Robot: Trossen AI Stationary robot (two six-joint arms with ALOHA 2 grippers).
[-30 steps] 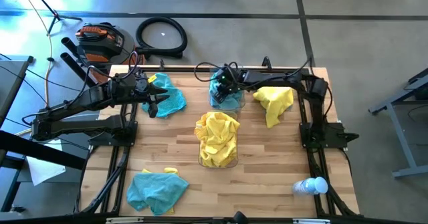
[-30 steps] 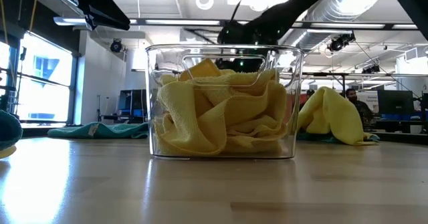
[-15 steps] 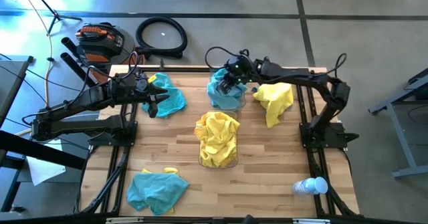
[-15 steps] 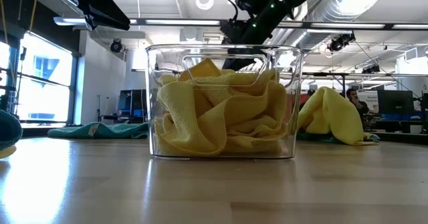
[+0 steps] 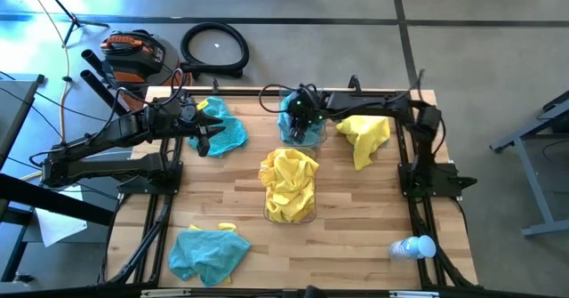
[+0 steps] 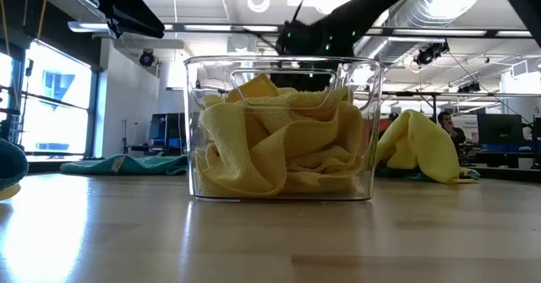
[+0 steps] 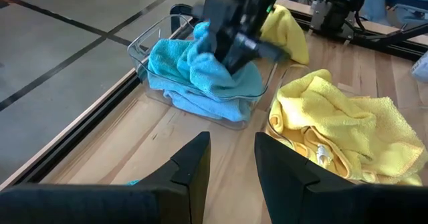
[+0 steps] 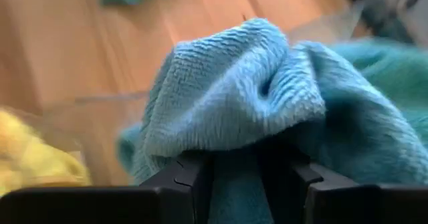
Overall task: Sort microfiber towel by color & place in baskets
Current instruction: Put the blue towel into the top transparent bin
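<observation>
Teal-blue, fuzzy, bunched in a ribbed fold. Found that teal-blue microfiber towel [image 8: 254,103] clamped between the fingers of the right gripper [image 8: 237,177] only through the right wrist view. From above, saw merely that gripper down in the far clear plastic rectangular basket [image 7: 144,57] at the back middle of the wooden table [image 5: 356,218]. At table height, lost that basket behind the near clear plastic basket [image 6: 196,131], stuffed with crumpled bright yellow towels [image 6: 279,156]. Through the left wrist view, caught the left gripper [image 7: 232,177] with fingers apart and empty. Noted it above a loose teal towel [image 5: 227,131] at back left. Elsewhere: another teal towel [image 5: 206,253] front left, a loose yellow towel [image 5: 364,136] back right, a white plastic bottle [image 5: 413,246] front right.
</observation>
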